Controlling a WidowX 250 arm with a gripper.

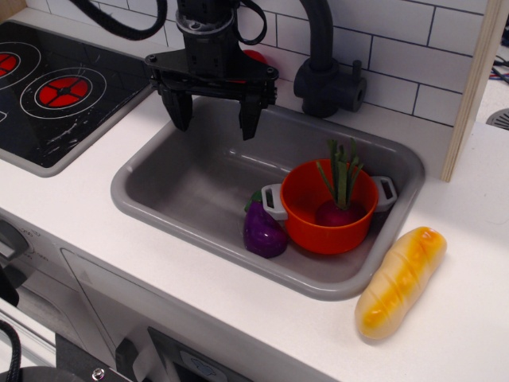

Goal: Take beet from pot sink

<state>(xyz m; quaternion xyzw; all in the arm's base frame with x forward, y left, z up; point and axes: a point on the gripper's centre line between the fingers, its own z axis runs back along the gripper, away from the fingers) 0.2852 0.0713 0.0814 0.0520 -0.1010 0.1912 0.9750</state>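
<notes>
The task looks to be at its start: the beet sits inside the pot, its green stalks standing up above the rim, and the pot rests in the right part of the sink. The end effector hangs over the sink's back left edge with its fingers spread apart and nothing between them, well apart from the pot. The next move, as I judge it, calls for travel to the right and forward until the fingers straddle the stalks or the root, then a descent into the pot. Room is tight there: the pot's wall rings the beet closely, the eggplant lies touching the pot's left handle, and the dark faucet stands just behind, near the path. The sink's left half is bare and gives free space. A bread loaf lies on the counter to the right, outside the basin.
</notes>
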